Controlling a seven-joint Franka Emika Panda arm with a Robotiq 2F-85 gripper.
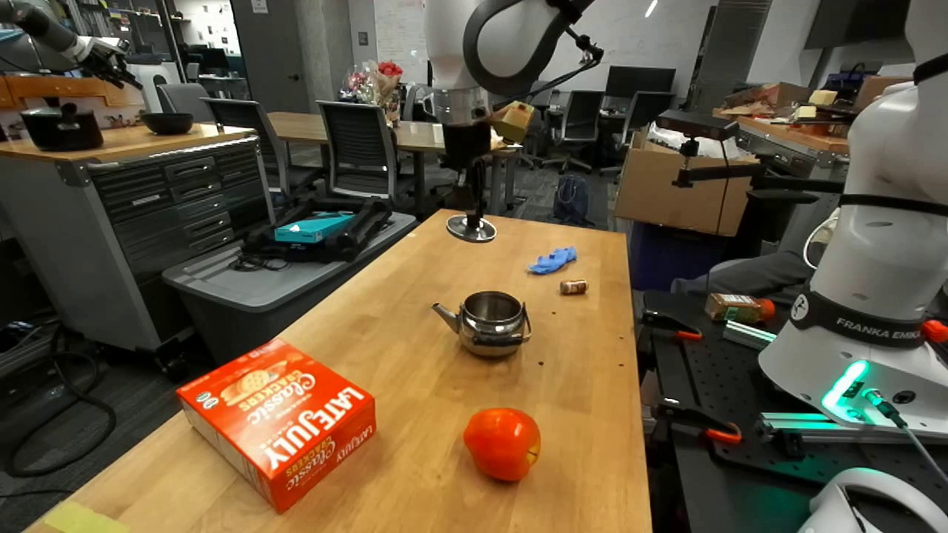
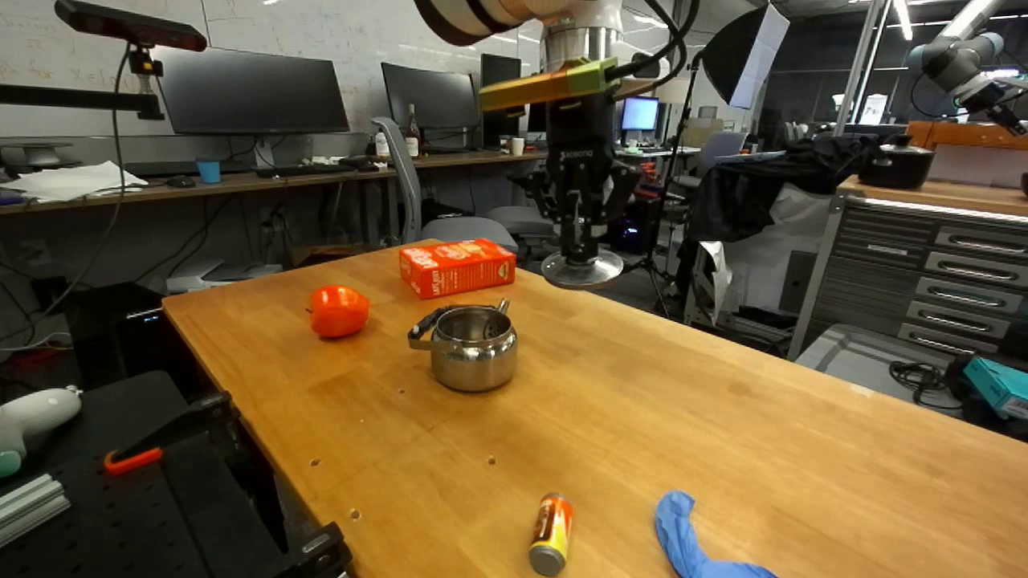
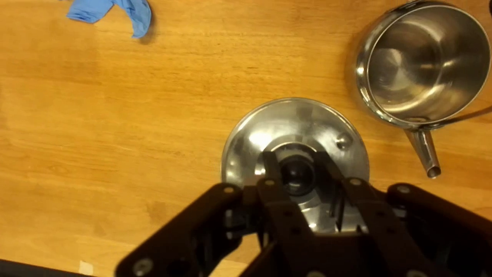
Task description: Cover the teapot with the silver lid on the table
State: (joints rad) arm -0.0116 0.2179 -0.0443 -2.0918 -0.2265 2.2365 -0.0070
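Observation:
The silver teapot (image 1: 491,329) stands upright and lidless on the light wooden table (image 1: 400,333). It also shows in an exterior view (image 2: 474,365) and at the upper right of the wrist view (image 3: 423,65). The silver lid (image 1: 472,231) is a round disc with a dark knob. My gripper (image 2: 580,250) is shut on that knob, and the lid (image 2: 582,273) hangs roughly level in the air. In the wrist view the knob sits between the fingertips (image 3: 296,165), and the lid (image 3: 253,130) is to the left of the teapot, apart from it.
A red cracker box (image 1: 281,414) and an orange-red ball-shaped object (image 1: 503,444) lie on the table. A small can (image 1: 573,286) and a crumpled blue glove (image 1: 552,260) lie on another part of it. The teapot's spout (image 3: 424,152) points toward the bottom of the wrist view.

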